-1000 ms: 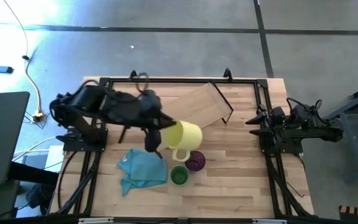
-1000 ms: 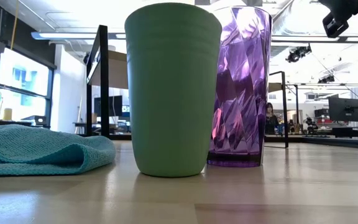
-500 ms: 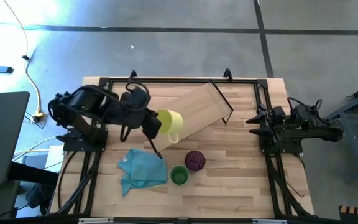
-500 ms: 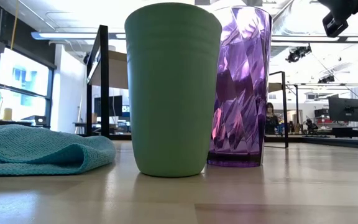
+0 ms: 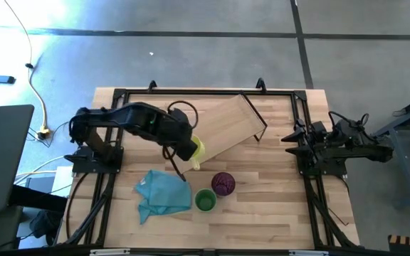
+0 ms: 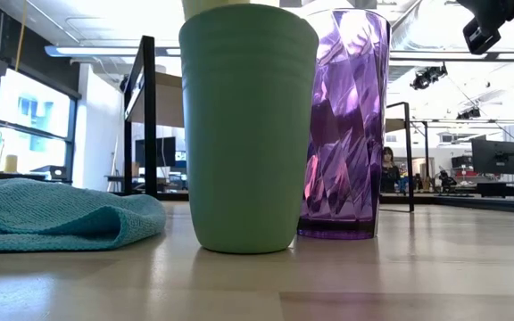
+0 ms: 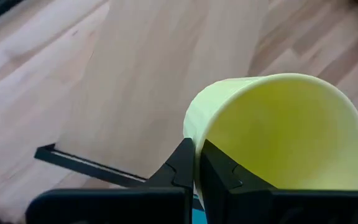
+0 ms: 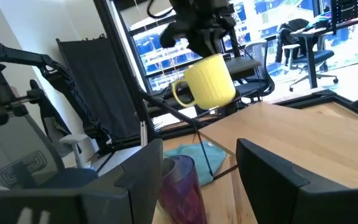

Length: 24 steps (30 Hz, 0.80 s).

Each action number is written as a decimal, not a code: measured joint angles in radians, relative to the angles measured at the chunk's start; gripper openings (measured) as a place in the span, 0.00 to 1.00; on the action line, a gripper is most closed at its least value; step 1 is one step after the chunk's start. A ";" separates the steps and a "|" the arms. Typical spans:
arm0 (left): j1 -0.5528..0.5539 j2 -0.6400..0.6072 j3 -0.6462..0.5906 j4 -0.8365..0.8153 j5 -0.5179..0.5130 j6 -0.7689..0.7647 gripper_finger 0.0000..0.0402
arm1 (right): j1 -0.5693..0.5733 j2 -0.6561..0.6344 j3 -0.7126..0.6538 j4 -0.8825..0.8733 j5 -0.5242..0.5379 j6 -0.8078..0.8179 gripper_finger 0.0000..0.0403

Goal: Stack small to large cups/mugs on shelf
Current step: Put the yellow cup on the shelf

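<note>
Left hand (image 7: 195, 163) pinches the smooth yellow mug's (image 7: 278, 134) thin rim.

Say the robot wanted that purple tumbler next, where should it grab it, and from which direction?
Probably by the rim, coming straight down. The purple tumbler stands upright with its mouth open, so one finger could slip inside and one outside. The green cup stands close beside it, leaving little room for a side grasp there. The left gripper now pinches the yellow mug that way.

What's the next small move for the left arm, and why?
Probably lower the yellow mug onto the shelf and release. The left gripper pinches the mug's rim, holding it in the air over the shelf's near end, with nothing on the board yet.
</note>
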 joint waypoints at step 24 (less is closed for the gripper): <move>0.076 -0.002 -0.082 -0.001 0.049 -0.152 0.00 | 0.000 0.000 0.000 -0.026 -0.001 -0.018 0.49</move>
